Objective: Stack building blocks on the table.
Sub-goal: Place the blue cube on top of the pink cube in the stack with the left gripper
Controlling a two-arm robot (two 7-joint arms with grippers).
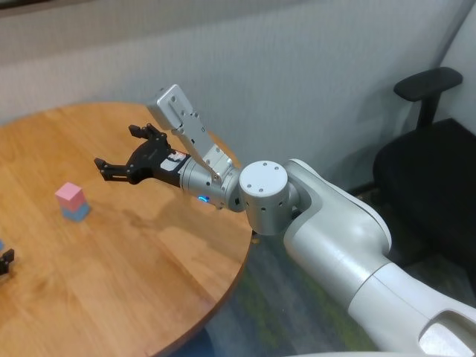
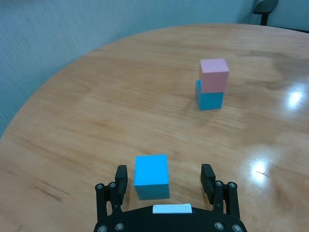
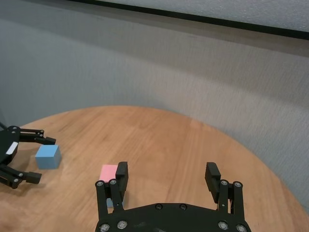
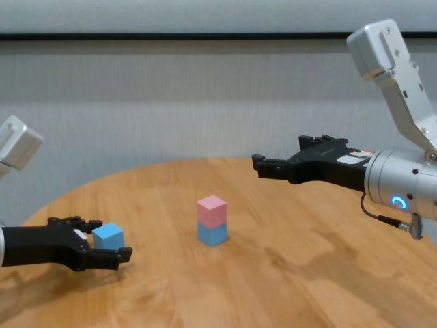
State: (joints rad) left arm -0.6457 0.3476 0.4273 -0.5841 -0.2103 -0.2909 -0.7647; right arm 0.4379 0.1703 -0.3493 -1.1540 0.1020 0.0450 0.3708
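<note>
On the round wooden table (image 1: 149, 282) a pink block (image 4: 212, 207) rests squarely on a light blue block (image 4: 213, 234); this stack also shows in the head view, where the pink block (image 1: 68, 195) is at the left. A second light blue block (image 2: 151, 176) lies on the table between the fingers of my left gripper (image 2: 164, 178), which is open and low at the table's left side. There is a gap between the block and one finger (image 2: 207, 177). My right gripper (image 1: 117, 147) hangs open and empty in the air, to the right of the stack and above it.
A black office chair (image 1: 428, 149) stands off the table at the right. A grey wall (image 4: 205, 96) runs behind the table. The table's round edge (image 1: 242, 268) passes beneath my right forearm.
</note>
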